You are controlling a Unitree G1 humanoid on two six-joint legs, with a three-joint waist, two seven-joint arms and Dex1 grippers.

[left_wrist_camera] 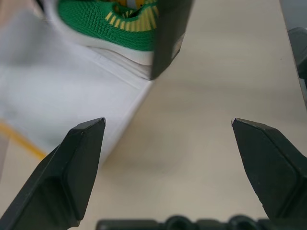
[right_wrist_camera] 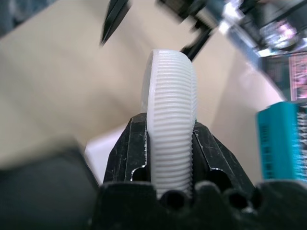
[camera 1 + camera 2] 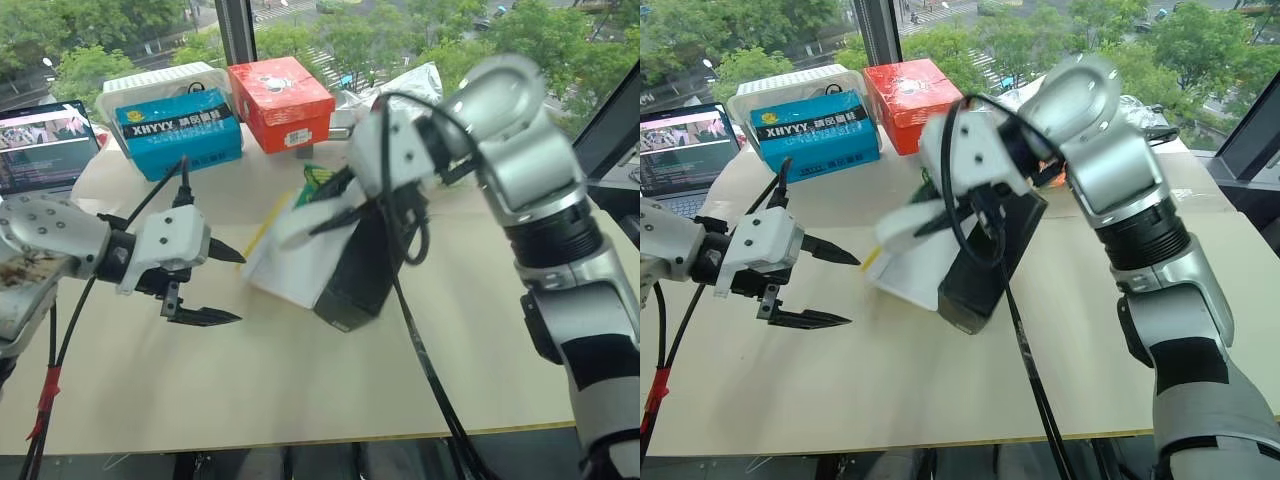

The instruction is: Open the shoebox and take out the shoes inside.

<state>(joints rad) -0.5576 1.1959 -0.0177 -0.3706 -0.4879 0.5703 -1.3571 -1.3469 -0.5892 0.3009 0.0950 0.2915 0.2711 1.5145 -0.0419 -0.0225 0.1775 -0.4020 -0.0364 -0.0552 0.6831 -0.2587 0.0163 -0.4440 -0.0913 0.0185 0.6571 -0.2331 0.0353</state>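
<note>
The shoebox (image 3: 352, 278) stands tilted at mid-table, black side toward me, with its white-lined lid (image 3: 285, 268) folded open to the left. My right gripper (image 2: 170, 139) is shut on a shoe (image 2: 170, 110), whose ribbed white sole faces the wrist camera. From the head the shoe (image 3: 305, 222) is a blurred white shape above the open lid. Left of the box, my left gripper (image 3: 232, 285) hovers open and empty over the table. In its wrist view a green shoe (image 1: 108, 21) with a white sole lies beside the box's black wall (image 1: 169, 36).
A blue box (image 3: 180, 130) and a red-orange box (image 3: 282, 100) stand at the back of the table (image 3: 250, 380). A laptop (image 3: 40, 145) sits at far left. Clear plastic wrapping (image 3: 405, 85) lies behind the right arm. Cables hang from both arms.
</note>
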